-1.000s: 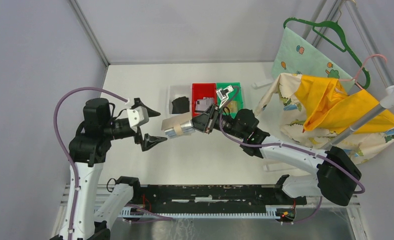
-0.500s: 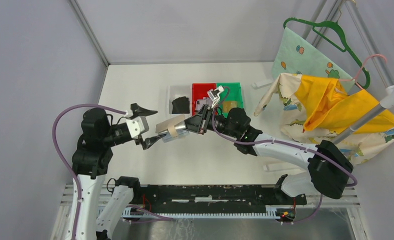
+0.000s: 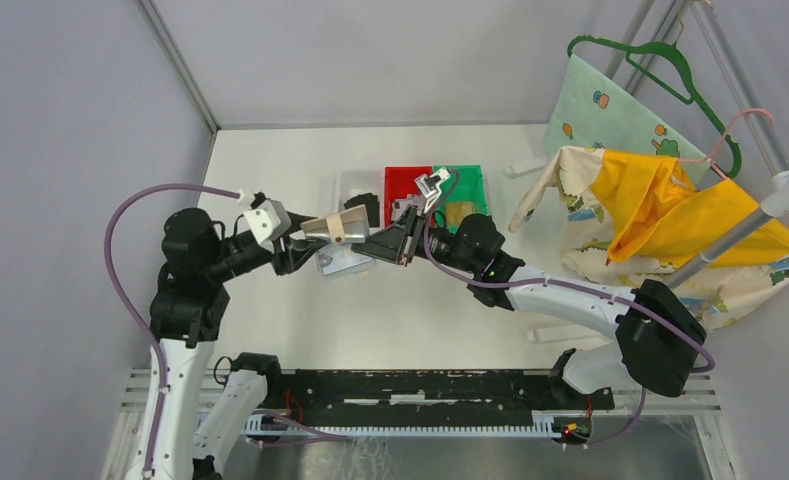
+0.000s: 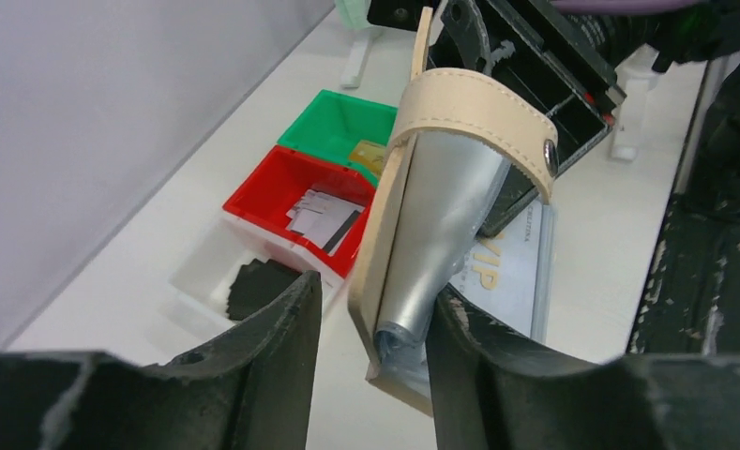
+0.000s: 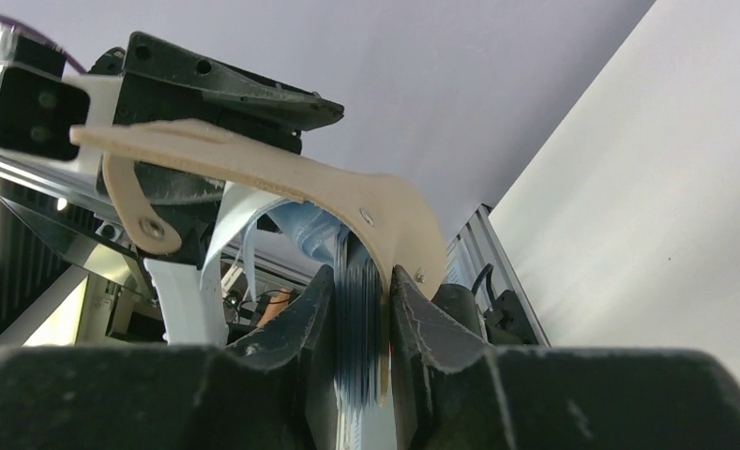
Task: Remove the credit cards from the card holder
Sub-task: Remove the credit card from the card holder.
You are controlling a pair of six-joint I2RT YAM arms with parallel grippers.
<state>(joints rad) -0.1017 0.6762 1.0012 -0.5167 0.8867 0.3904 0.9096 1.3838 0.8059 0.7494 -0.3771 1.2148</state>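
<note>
Card holder (image 4: pixel 413 216), a beige leather-like wallet with snap tab and shiny clear plastic sleeves, hangs in the air between both arms, above the white table (image 4: pixel 141 234). Right gripper (image 5: pixel 361 277) is clamped on the sleeve stack at one end. Left gripper (image 4: pixel 370 300) straddles the other end with a gap at one finger, so it is not clenched. Judged light and floppy, with slippery sleeves; best gripped by the stiffer leather cover. Legible: "VIP" on a sleeved pale credit card (image 4: pixel 497 281); smaller print unreadable.
</note>
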